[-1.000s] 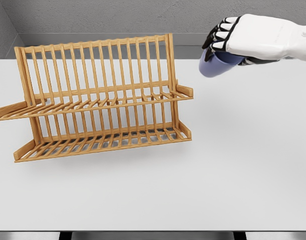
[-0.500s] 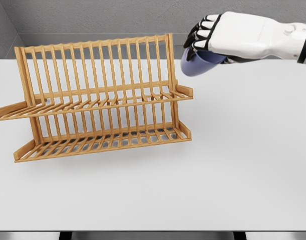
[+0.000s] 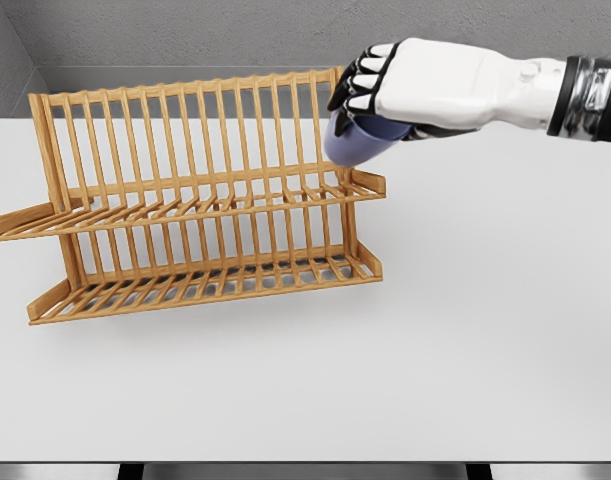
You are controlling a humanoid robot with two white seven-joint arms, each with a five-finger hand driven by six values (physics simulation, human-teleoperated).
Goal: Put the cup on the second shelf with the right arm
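White table under a grey wall, wooden rack standing to the left of the hand.
Reaching in from the right, the right hand grips the blue cup from above, fingers wrapped over it; the cup hangs tilted beneath the hand, above the right end of the rack's upper shelf.

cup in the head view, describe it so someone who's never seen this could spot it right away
Start at the wooden dish rack on the white table and go to its upper right corner. There the right hand, white with black fingers, holds the cup above the rack's upper shelf. It is the only blue, rounded thing in the scene.
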